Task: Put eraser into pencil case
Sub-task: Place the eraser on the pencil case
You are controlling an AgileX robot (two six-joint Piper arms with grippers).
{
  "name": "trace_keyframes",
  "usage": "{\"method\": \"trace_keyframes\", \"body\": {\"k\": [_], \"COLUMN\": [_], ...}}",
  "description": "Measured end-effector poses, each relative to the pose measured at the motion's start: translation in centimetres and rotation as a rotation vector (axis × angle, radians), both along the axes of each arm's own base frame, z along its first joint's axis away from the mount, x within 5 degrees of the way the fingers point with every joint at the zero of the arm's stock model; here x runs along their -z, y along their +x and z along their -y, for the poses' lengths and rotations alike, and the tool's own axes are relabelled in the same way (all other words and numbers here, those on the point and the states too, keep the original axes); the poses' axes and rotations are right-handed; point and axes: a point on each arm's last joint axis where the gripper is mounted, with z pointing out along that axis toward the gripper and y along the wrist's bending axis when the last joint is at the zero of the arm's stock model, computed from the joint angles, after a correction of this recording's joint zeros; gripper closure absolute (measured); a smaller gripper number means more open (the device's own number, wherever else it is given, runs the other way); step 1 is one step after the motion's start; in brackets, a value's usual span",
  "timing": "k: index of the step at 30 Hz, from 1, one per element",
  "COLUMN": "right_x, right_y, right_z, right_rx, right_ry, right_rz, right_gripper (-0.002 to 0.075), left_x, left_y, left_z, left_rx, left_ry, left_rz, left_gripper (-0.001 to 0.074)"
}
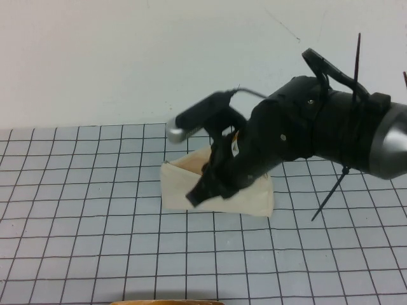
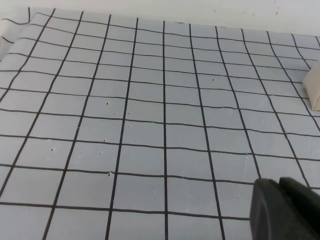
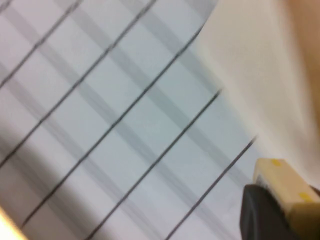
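Note:
The cream-white pencil case (image 1: 254, 194) lies on the grid mat at the middle, its tan-pink opening facing the far side. My right gripper (image 1: 198, 194) hangs over the case's left part, pointing down and to the left. In the right wrist view it (image 3: 289, 202) is shut on the tan eraser (image 3: 277, 182), which is held just off the case's edge (image 3: 250, 55) above the mat. In the high view the eraser is hidden by the arm. My left gripper (image 2: 281, 200) is shut and empty, low over the mat, left of the case's corner (image 2: 314, 89).
The grey grid mat (image 1: 76, 210) covers the table up to a white wall at the back. The right arm's black body and cable ties (image 1: 331, 190) reach over the case's right side. A yellowish rim (image 1: 168, 302) shows at the near edge.

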Motion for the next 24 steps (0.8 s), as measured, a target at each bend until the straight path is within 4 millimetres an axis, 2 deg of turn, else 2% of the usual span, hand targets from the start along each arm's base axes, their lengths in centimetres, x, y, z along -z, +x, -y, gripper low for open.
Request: {"method": "trace_keyframes", "body": {"k": [3, 8, 10, 12, 17, 19, 21, 23, 24], "right_x": [0.1, 1.8, 2.5, 3.1, 3.5, 3.3, 2.2, 0.4, -0.9], "right_y": [1.4, 4.2, 5.0, 5.4, 5.6, 5.5, 5.2, 4.6, 4.1], "right_z": [0.3, 1.0, 1.2, 1.3, 1.2, 1.2, 1.4, 1.9, 2.3], "right_rx": [0.049, 0.120, 0.135, 0.145, 0.159, 0.164, 0.171, 0.176, 0.179], "right_ry": [0.035, 0.074, 0.087, 0.093, 0.114, 0.127, 0.141, 0.153, 0.161], "right_rz": [0.078, 0.140, 0.149, 0.146, 0.132, 0.130, 0.128, 0.133, 0.140], "right_gripper": [0.0610, 0.0610, 0.0587, 0.0535, 0.0307, 0.0275, 0.0275, 0.0316, 0.0363], "left_x": [0.0, 0.0, 0.0, 0.0, 0.0, 0.0, 0.0, 0.0, 0.0], "left_y": [0.0, 0.0, 0.0, 0.0, 0.0, 0.0, 0.0, 0.0, 0.0], "left_z": [0.0, 0.0, 0.0, 0.0, 0.0, 0.0, 0.0, 0.0, 0.0], "left_rx": [0.000, 0.000, 0.000, 0.000, 0.000, 0.000, 0.000, 0.000, 0.000], "left_ry": [0.000, 0.000, 0.000, 0.000, 0.000, 0.000, 0.000, 0.000, 0.000], "left_rz": [0.000, 0.000, 0.000, 0.000, 0.000, 0.000, 0.000, 0.000, 0.000], "left_gripper": [0.0736, 0.0736, 0.0736, 0.0736, 0.0736, 0.0736, 0.0736, 0.0736, 0.0736]}}
